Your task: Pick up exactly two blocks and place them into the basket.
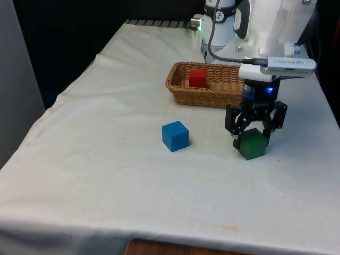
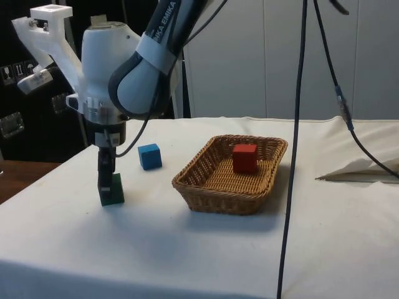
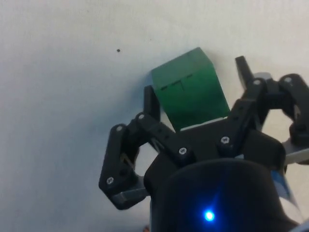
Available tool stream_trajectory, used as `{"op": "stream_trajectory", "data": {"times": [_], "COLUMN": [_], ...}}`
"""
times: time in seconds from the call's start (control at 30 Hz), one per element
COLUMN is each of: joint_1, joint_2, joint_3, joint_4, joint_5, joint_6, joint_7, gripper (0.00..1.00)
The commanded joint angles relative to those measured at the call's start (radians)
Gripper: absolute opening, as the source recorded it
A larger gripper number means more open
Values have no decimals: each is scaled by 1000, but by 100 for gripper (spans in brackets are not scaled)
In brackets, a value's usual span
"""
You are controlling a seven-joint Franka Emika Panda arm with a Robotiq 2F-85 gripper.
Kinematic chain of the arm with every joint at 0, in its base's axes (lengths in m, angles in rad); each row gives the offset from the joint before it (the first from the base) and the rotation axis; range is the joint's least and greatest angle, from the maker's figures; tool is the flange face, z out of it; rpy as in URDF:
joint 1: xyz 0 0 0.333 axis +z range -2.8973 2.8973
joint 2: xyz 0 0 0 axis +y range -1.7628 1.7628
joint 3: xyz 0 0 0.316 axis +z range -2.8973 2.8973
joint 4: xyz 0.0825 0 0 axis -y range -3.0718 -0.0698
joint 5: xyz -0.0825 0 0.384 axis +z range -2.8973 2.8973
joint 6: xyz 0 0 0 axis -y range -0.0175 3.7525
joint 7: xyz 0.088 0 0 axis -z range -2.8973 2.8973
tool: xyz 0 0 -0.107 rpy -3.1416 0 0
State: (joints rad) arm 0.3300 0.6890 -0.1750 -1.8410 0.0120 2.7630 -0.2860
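A white-clothed surface (image 1: 106,159) carries a wicker basket (image 1: 183,93) towards its far end, with a red block (image 1: 197,78) lying inside it. Nearer the middle of the surface sits a blue block (image 1: 175,136), well apart from the basket. To the front view's right of it, the black gripper (image 1: 254,139) stands low over a green block (image 1: 252,144), its jaws closing around the block's two sides while the block rests on the cloth.
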Motion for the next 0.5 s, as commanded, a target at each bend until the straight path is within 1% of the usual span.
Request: {"op": "stream_trajectory", "data": {"times": [0.0,0.03,0.07,0.13,0.17,0.27,0.3,0.33,0.47], "joint_1": [0,-3,-3,-4,-4,-4,0,-4,-3], "joint_2": [0,0,0,0,-1,-1,-1,-1,-8], "joint_3": [0,3,3,3,3,3,0,3,2], "joint_4": [0,-2,-2,-2,-2,-2,0,-2,-6], "joint_5": [0,2,2,2,2,2,0,2,2], "joint_6": [0,3,3,3,3,3,-1,3,-1], "joint_7": [0,-4,-4,-4,-4,-4,0,-4,-2], "gripper": [44,44,29,8,3,3,3,3,3]}}
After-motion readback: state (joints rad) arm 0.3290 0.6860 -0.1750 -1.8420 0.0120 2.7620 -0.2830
